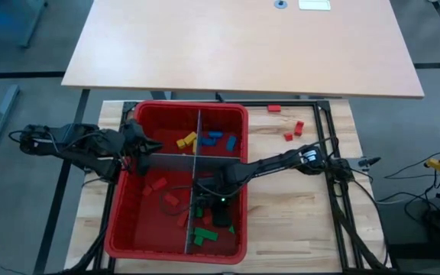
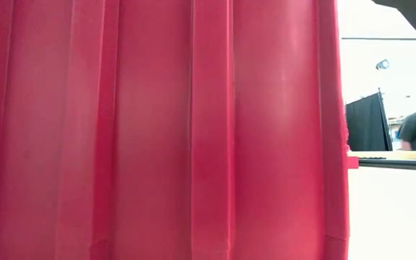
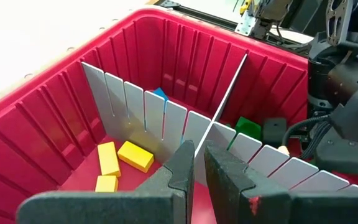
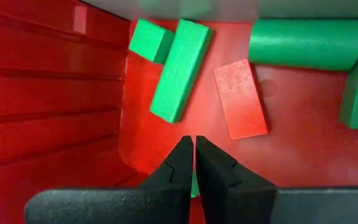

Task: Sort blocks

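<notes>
Roughly, line by line:

Bin (image 1: 244, 183): red, split by grey dividers (image 1: 198, 137) into four cells, seen from above.

Blocks in bin: yellow (image 1: 186, 140) and blue (image 1: 221, 139) in the cells toward 12 o'clock, red (image 1: 159, 184) in the cell toward 8 o'clock, green (image 1: 205, 234) with a few red in the cell toward 5 o'clock.

Strays: red blocks (image 1: 292, 131) lie on the table at 2 o'clock from the bin, outside it.

Right gripper (image 4: 194, 163): down in the green cell, jaws pressed together on nothing; a long green block (image 4: 179, 70) and a red block (image 4: 240, 98) lie flat just ahead.

Left gripper (image 3: 197, 165): at the bin's 9 o'clock wall, jaws narrow with a slim gap, astride the divider edge (empty).

Handling: the blocks look light, stiff and smooth (likely to skid on the plastic floor).

Grip: I judge the misplaced red one best pinched across its short width, at mid-length.
</notes>
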`<state>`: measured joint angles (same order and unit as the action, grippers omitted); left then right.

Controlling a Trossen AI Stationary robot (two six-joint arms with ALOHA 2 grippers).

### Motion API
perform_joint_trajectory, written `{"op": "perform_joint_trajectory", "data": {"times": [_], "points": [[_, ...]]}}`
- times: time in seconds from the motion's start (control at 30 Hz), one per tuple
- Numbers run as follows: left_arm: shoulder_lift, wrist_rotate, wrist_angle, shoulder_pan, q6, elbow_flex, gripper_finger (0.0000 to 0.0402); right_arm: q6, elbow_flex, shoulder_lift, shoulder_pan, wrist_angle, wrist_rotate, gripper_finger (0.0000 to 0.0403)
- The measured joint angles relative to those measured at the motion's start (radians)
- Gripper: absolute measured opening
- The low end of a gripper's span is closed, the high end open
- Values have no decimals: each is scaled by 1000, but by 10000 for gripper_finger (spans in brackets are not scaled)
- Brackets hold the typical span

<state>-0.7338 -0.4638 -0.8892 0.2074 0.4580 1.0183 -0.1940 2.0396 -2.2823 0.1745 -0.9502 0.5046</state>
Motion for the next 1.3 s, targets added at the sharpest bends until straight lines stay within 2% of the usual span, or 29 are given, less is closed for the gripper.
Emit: {"op": "perform_joint_trajectory", "data": {"times": [0.3,0.4,0.67,0.87,1.03,1.3], "points": [[0,0,-6,0,0,0,24,30,0,-34,9,31,27,9],[0,0,-10,0,0,0,24,34,0,-39,13,52,46,41],[0,0,-10,0,0,0,24,37,0,-41,16,74,45,163],[0,0,-10,0,0,0,24,83,0,-43,15,77,-8,216],[-1,1,-10,0,0,0,24,93,0,-43,15,77,-15,235],[-6,1,-10,0,11,0,24,86,-1,-65,14,-6,0,226]]}}
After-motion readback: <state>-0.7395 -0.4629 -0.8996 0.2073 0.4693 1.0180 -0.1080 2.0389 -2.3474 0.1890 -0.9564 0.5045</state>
